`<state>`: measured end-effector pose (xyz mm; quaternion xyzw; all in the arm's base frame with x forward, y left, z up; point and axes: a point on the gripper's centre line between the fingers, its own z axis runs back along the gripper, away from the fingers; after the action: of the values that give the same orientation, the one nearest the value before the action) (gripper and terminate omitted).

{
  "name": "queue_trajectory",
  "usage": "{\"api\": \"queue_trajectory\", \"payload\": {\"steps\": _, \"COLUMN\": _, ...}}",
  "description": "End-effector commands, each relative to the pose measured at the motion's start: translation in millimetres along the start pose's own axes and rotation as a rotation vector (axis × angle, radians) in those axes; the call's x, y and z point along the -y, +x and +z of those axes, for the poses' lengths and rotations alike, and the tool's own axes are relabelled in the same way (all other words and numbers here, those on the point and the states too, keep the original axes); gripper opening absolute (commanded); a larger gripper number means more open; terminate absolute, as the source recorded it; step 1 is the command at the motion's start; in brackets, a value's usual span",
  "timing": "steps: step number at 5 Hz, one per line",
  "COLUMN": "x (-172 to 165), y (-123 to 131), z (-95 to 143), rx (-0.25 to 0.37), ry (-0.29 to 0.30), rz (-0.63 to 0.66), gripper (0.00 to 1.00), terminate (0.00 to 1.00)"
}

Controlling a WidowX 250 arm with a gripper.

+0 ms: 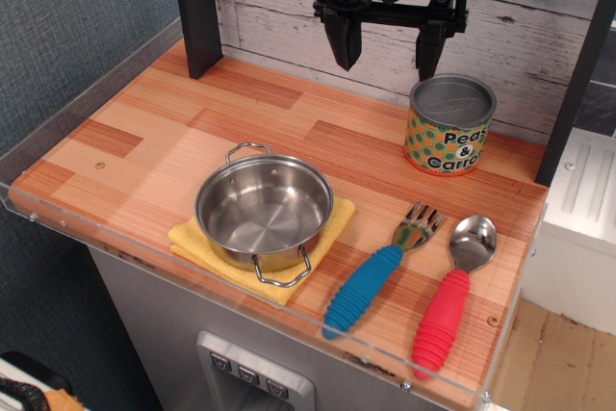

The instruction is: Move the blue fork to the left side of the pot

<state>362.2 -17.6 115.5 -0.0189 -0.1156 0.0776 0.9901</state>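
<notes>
My gripper point(388, 40) hangs wide and empty above the back of the surface point(144, 132), so I judge nothing is done yet. Nearest me, the blue fork point(377, 276) lies on the pot's right, just beside the red spoon point(452, 291), well apart from the gripper and below it. The pot point(264, 209) sits on a yellow cloth point(192, 243). Farther back stands the can point(449, 125).

a wooden counter point(144, 132) backed by a whitewashed plank wall point(520, 7), grey textured wall point(77, 16) at left.
</notes>
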Motion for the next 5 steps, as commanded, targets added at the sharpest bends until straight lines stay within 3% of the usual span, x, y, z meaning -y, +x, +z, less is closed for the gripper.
{"api": "queue_trajectory", "payload": {"steps": 1, "x": 0.0, "y": 0.0, "z": 0.0, "rx": 0.0, "ry": 0.0, "rz": 0.0, "gripper": 1.0, "terminate": 0.0}}
{"api": "queue_trajectory", "payload": {"steps": 3, "x": 3.5, "y": -40.4, "z": 1.1, "rx": -0.032, "ry": -0.021, "rz": -0.076, "gripper": 1.0, "terminate": 0.0}}
{"api": "queue_trajectory", "payload": {"steps": 5, "x": 15.2, "y": -72.1, "z": -6.4, "rx": -0.064, "ry": 0.005, "rz": -0.167, "gripper": 1.0, "terminate": 0.0}}
